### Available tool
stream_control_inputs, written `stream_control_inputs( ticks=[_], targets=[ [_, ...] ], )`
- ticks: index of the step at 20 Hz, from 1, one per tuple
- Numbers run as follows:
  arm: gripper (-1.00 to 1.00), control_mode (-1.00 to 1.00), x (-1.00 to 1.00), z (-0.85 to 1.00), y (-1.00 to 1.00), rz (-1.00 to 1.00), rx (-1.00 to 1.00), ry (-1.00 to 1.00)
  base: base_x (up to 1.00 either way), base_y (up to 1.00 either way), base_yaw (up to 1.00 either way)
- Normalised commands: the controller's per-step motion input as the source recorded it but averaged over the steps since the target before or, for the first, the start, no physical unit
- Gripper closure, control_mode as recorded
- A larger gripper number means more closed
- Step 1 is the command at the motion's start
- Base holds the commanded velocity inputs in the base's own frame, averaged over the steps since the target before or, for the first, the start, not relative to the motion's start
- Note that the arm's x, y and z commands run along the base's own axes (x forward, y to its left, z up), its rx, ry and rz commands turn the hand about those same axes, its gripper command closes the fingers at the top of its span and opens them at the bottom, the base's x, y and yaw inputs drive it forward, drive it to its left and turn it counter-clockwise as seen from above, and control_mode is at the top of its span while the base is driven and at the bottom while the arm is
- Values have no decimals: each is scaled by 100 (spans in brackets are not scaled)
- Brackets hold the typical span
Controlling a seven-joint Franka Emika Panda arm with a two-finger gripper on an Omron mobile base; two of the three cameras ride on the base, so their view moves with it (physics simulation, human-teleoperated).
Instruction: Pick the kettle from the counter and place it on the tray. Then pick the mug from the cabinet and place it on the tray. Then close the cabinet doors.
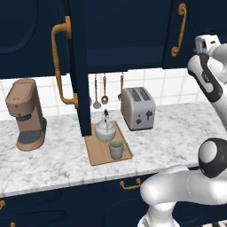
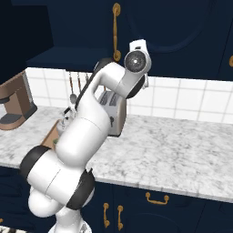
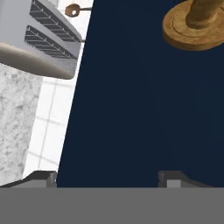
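The kettle [image 1: 105, 130] is squat, rounded and silvery-white, with a thin dark upright handle. It stands on the far end of the tray [image 1: 98, 154]. The mug [image 1: 117, 149], pale grey-green with a side handle, stands on the same tray just in front of the kettle. The tray is a flat light-brown board lying on the marbled counter [image 1: 177, 133].

The left door [image 1: 80, 66] of the cabinet [image 1: 126, 33] stands open, swung out over the counter, its edge just left of the kettle; its brass handle [image 1: 60, 66] faces left. The right door [image 1: 179, 31] lies against the cabinet front in the left base view.

A silver toaster [image 1: 138, 108] stands just right of the tray. A brown coffee machine [image 1: 25, 114] stands well to the left. Utensils [image 1: 104, 91] hang on the tiled wall behind the kettle.

The gripper [image 3: 107, 179] is raised close to the face of a navy door [image 3: 144, 100], near the round base of a handle [image 3: 194, 24]. Its jaws stand wide with nothing between them. In the right base view the arm [image 2: 86, 132] covers most of the tray
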Motion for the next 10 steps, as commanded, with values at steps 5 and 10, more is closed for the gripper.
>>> stream_control_inputs(
  ticks=[5,10],
  targets=[
    [-100,-100,68,-1,-3,-11,-1,0,0,0,0],
    [-100,-100,61,-8,-6,-8,-1,0,0,0,0]
  ],
)
